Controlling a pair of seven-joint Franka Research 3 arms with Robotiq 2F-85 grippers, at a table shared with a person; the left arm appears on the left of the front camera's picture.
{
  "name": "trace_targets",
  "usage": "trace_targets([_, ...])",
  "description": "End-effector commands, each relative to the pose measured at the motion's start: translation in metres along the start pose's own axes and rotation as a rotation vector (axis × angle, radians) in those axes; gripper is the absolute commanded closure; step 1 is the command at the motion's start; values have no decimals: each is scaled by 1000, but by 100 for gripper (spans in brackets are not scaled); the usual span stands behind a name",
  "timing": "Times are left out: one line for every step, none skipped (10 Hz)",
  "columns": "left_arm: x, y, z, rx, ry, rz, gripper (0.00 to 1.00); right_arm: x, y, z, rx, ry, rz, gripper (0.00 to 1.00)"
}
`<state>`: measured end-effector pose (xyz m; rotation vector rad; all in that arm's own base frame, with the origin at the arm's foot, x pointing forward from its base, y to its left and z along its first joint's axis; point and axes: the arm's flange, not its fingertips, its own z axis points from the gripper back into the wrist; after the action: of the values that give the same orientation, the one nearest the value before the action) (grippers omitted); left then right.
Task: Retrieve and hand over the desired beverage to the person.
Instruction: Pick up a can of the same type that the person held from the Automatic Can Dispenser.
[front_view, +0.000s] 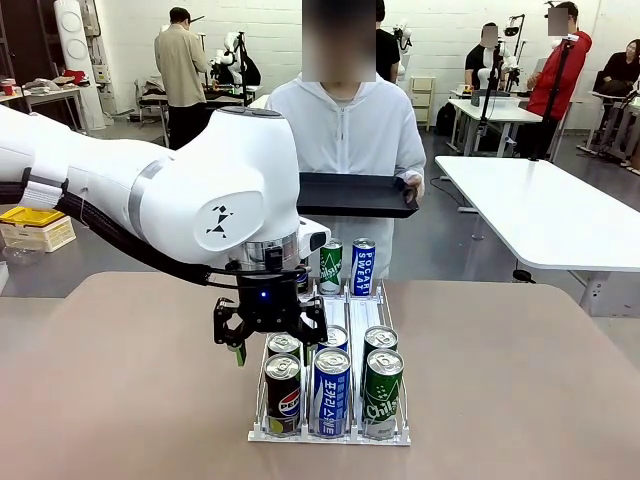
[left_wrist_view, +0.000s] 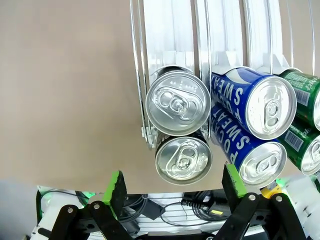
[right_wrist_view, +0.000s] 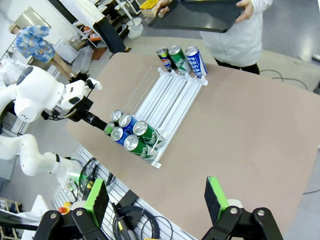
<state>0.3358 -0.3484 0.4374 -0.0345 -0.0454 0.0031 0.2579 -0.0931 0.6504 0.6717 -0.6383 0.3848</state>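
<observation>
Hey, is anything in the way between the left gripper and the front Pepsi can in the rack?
Nothing visible. The left gripper hovers above the left lane of the rack with open jaws, and the top of the Pepsi can lies bare below. The blue Pocari Sweat can stands close beside it in the next lane.

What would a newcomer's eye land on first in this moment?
The big white left arm reaches in from the left. Its open left gripper hangs above the lane with the Pepsi can, at the near end of the can rack mid-table. Beyond the table, the person in a white jacket holds a black tray at waist height.
</observation>
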Motion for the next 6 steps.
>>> trace_targets([3, 3, -7, 6, -20, -41, 0, 2, -1, -1, 22, -7, 10, 0])
trace_targets([5, 4, -8, -4, -17, -63, 0, 2, -1, -1, 22, -7, 10, 0])
trace_targets([8, 5, -10, -18, -16, -74, 0, 2, -1, -1, 22, -7, 10, 0])
trace_targets([10, 5, -13, -22, -9, -80, 0, 2, -1, -1, 22, -7, 10, 0])
trace_targets([12, 5, -16, -24, -7, -86, 0, 2, -1, -1, 22, -7, 10, 0])
trace_targets([13, 4, -18, -19, -4, -89, 0, 2, -1, -1, 22, -7, 10, 0])
